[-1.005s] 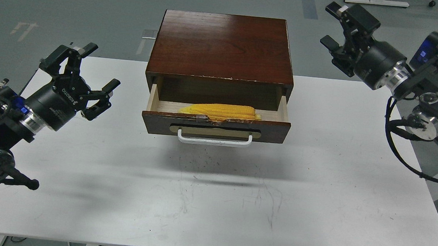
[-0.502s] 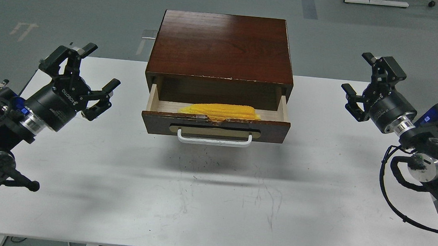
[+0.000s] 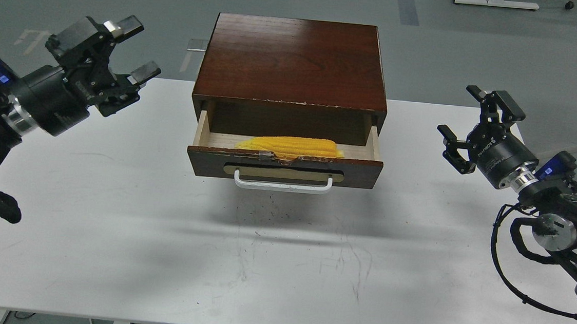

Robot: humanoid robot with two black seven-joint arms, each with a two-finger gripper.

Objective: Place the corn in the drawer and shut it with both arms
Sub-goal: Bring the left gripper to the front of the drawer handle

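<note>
The yellow corn (image 3: 290,145) lies lengthwise inside the drawer (image 3: 284,166), which stands pulled out from the dark brown cabinet (image 3: 293,62) on the white table (image 3: 270,263). The drawer front has a chipped top edge and a white bar handle (image 3: 283,183). My left gripper (image 3: 128,49) is open and empty, raised above the table's far left edge, well left of the cabinet. My right gripper (image 3: 469,119) is open and empty, to the right of the drawer, above the table.
Grey floor lies behind the table. A white stand base (image 3: 494,2) is on the floor at the far right. Black cables (image 3: 504,261) hang from my right arm over the table's right side.
My left gripper has risen and moved back toward the table's far left edge. My right gripper has come down and in toward the drawer's right side. Corn and drawer have not moved.
</note>
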